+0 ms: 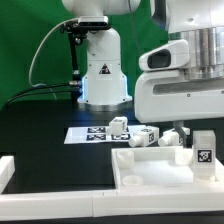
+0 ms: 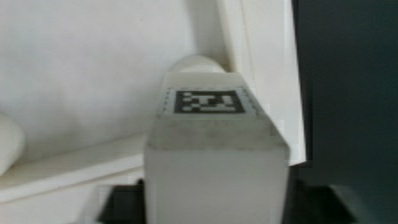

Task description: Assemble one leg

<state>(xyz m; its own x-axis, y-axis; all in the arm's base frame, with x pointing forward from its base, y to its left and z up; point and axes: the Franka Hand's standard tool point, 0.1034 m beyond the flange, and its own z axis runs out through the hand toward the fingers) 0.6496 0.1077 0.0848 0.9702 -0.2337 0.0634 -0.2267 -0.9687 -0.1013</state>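
My gripper (image 1: 203,133) is closing on a leg (image 1: 203,152), a chunky white post with a square marker tag. The leg is upright over the right side of the large white tray-like part (image 1: 150,181). In the wrist view the leg (image 2: 210,140) fills the middle, and its far end points down beside the tray's raised rim (image 2: 246,45). The black fingers (image 2: 125,203) are at both of its sides, with my gripper (image 2: 214,208) centred on it. Whether the leg's tip touches the tray floor cannot be told.
Three more legs lie behind the tray: one (image 1: 118,125) on the marker board (image 1: 92,133), one (image 1: 146,137) beside it, one (image 1: 173,134) further right. The robot base (image 1: 102,75) stands at the back. A white ledge (image 1: 5,172) sits at the front left.
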